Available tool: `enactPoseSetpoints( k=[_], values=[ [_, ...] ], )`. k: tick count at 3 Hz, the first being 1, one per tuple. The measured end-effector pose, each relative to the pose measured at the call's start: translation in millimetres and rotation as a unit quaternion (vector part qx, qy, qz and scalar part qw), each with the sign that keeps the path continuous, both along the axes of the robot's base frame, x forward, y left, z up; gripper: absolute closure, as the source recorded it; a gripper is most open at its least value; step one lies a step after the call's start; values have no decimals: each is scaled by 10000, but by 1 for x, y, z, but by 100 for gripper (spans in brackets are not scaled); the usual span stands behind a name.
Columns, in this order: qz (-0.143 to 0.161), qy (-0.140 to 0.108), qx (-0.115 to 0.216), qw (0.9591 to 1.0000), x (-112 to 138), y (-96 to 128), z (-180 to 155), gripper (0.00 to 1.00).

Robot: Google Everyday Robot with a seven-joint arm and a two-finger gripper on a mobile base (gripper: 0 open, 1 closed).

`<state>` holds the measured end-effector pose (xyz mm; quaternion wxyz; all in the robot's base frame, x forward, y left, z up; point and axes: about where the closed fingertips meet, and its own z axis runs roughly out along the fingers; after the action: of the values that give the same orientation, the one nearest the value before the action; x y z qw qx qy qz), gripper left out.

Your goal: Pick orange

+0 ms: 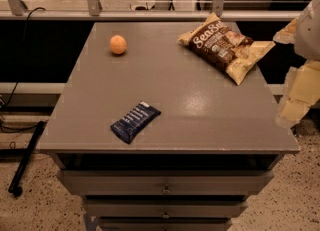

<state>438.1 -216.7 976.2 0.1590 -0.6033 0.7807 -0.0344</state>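
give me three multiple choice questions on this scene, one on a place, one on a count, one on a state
1. Where on the cabinet top is the orange?
A far left
B near right
C centre

2. How many items lie on the top?
A two
B three
C five

3. The orange is
A in the gripper
B lying free on the top
C in a drawer

Answers:
1 A, it sits far left, opposite the snack bag.
2 B: orange, snack bag, blue packet.
3 B, the gripper is off the right edge, away from it.
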Motion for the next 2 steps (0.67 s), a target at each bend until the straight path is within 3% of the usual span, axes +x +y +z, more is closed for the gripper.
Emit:
enactPoseSetpoints(
  k=[1,2],
  values=[
    [0,0,0,10000,0,0,0,0],
    [123,-219,243,9994,31,20,-9,0]
  ],
)
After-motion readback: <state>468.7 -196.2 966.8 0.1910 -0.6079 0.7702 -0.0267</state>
